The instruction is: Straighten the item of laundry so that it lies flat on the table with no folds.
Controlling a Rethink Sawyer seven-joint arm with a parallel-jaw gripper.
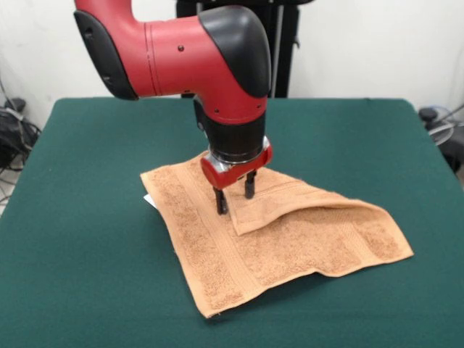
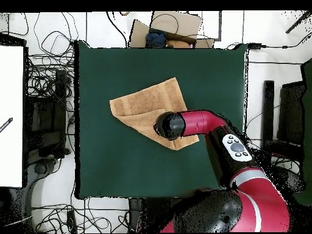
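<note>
as the front cam shows it, the gripper [image 1: 235,199] sits right down on the towel [image 1: 275,243], toward its far side, fingers [image 1: 220,201] spread a little with cloth between the tips. i'd call that parted rather than clenched; i can't confirm any cloth is actually pinched. one finger stands at the folded flap's corner, the other farther back on the flap.

overhead, the arm's wrist covers the towel [image 2: 146,105] on the robot-side edge, so the claw itself is hidden there.

towel lies around the middle of the table [image 1: 87,239], all of it on the green cloth, well clear of every edge.

material: orange-tan terry, nubby pile, with flatter woven bands running near the edges. a small white tag [image 1: 148,200] pokes out at one corner. table cover is dark green, matte, felt-like.

shape: not flat. a flap is folded over onto the body, and the fold ridge stands slightly raised along the towel's far side.

orientation: sits diagonal to the table edges, corners pointing like a diamond. in the front view its long axis runs from the far-left corner to the near-right corner.
</note>
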